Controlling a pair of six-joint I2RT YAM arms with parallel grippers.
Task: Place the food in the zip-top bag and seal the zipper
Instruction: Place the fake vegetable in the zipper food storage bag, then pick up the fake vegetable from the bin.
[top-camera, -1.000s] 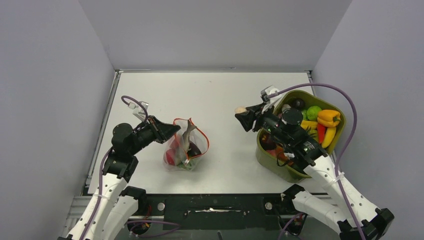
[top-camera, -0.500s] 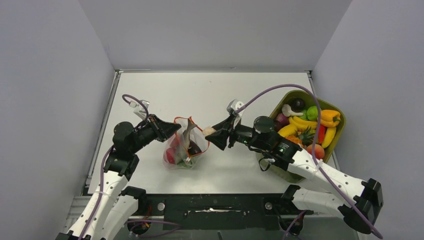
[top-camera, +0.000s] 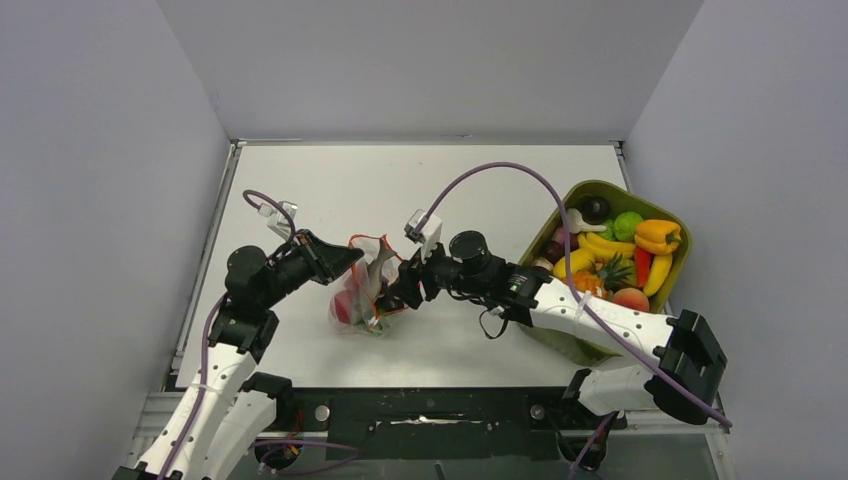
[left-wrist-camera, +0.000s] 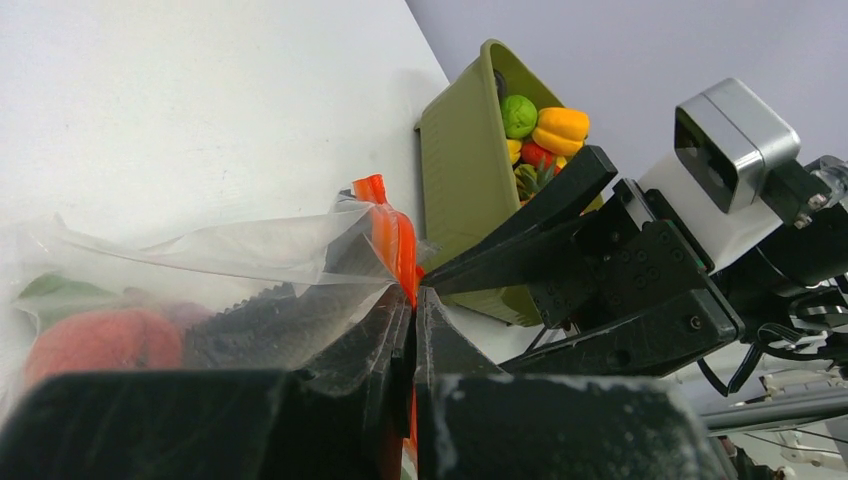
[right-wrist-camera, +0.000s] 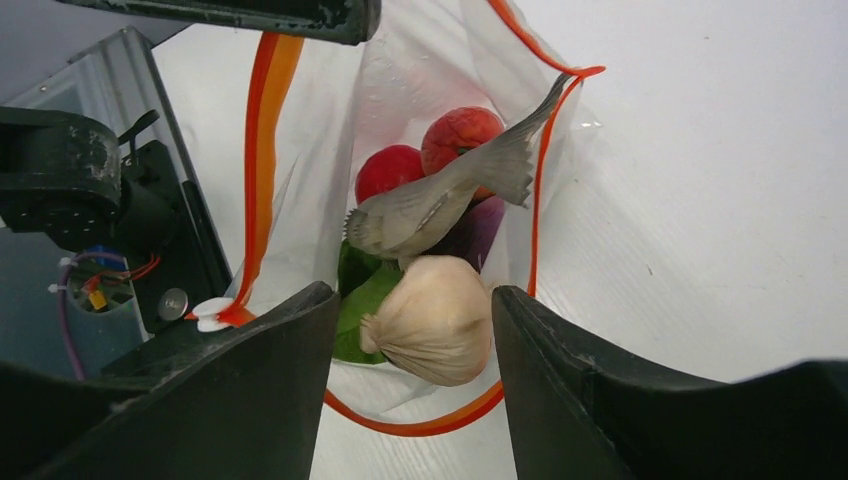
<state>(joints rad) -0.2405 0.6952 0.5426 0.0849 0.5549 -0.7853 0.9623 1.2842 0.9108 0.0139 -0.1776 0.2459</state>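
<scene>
— Loading is the step in hand, I'd say. The left hand (left-wrist-camera: 412, 310) is pinched together on the zipper (left-wrist-camera: 390, 225) at one side of the zip-top bag (right-wrist-camera: 300, 200), holding the mouth up and open above the surface (top-camera: 400, 190).
— And the right hand (right-wrist-camera: 410, 300)?
— Right over the bag's mouth, fingers apart. A beige garlic piece (right-wrist-camera: 430, 320) sits between them, low in the mouth, on a green leaf (right-wrist-camera: 355, 300). There is a gap on one side of it; whether the other finger touches it I cannot tell. It looks let go to me.
— What else is inside the bag?
— A grey fish (right-wrist-camera: 430, 205) lying across, red pieces (right-wrist-camera: 460, 135), and something dark purple (right-wrist-camera: 482, 232) under the fish.
— So the filling isn't over?
— Hardly. The olive-green tub (left-wrist-camera: 460, 170), well apart from the bag on the right hand's side, holds plenty more food (top-camera: 615, 250).
— Next move?
— My judgement: lift the right hand straight out of the mouth without snagging the zipper, then go to the tub for another piece. The left hand ought to keep its pinch, or the mouth may slump. The fish's tail reaches the zipper, which may trouble sealing.
</scene>
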